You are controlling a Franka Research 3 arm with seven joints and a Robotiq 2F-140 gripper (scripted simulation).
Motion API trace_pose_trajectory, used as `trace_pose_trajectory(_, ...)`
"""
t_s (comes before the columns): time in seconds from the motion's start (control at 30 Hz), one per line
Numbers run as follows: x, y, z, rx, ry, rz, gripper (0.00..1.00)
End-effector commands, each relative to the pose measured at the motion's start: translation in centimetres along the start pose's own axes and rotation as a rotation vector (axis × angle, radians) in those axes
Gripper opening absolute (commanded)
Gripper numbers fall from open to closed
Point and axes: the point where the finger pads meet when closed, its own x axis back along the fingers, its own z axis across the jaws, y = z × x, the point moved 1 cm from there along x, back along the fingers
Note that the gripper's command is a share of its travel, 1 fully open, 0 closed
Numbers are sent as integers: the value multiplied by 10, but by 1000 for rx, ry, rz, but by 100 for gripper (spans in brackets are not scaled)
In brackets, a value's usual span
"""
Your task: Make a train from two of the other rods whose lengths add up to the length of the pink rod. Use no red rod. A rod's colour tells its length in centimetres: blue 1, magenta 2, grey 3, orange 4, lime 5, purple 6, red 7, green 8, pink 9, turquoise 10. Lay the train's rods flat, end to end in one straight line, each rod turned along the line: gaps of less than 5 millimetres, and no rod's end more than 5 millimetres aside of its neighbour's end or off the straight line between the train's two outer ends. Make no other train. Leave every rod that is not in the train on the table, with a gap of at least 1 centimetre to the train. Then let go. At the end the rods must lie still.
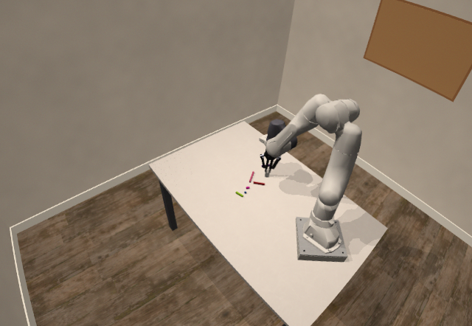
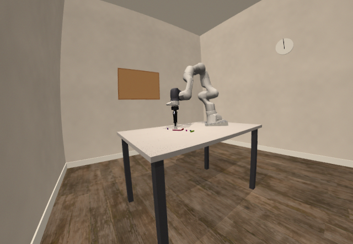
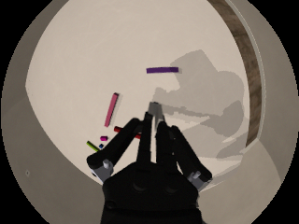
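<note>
fingers: close together, pointing down at the tabletop (image 1: 228,231) (image 2: 210,136) (image 3: 84,51); we cannot tell if a grey rod sits between the gripper's (image 1: 267,173) (image 2: 175,127) (image 3: 155,110) grey tips
purple rod: flat, 12 o'clock of the tips in wrist view, well apart; probably kept there as the six-part, needing a three
pink rod (image 1: 251,176) (image 2: 176,130) (image 3: 111,110): 9 o'clock, the length reference, stays out
red rod (image 1: 259,183) (image 2: 182,128) (image 3: 119,129): 8 o'clock, barred
magenta rod (image 1: 248,187) (image 2: 186,130) (image 3: 104,138), blue rod (image 1: 245,192) (image 2: 190,130) (image 3: 101,146), lime rod (image 1: 239,194) (image 2: 192,131) (image 3: 92,146): 8 o'clock, likely spares
train: not made; we judge a grey grasp fits this pose
risk: closing on nothing
</note>
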Motion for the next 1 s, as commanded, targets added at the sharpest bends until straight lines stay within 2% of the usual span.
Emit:
trace_pose_trajectory(0.0,0,-1,-1,5,-2,1,3)
trace_pose_trajectory(0.13,6,-1,-1,5,-2,1,3)
trace_pose_trajectory(0.3,32,-1,-1,5,-2,1,3)
trace_pose_trajectory(0.37,32,-1,-1,5,-2,1,3)
trace_pose_trajectory(0.57,76,-1,-1,5,-2,1,3)
trace_pose_trajectory(0.67,92,-1,-1,5,-2,1,3)
trace_pose_trajectory(0.77,99,-1,-1,5,-2,1,3)
trace_pose_trajectory(0.97,100,-1,-1,5,-2,1,3)
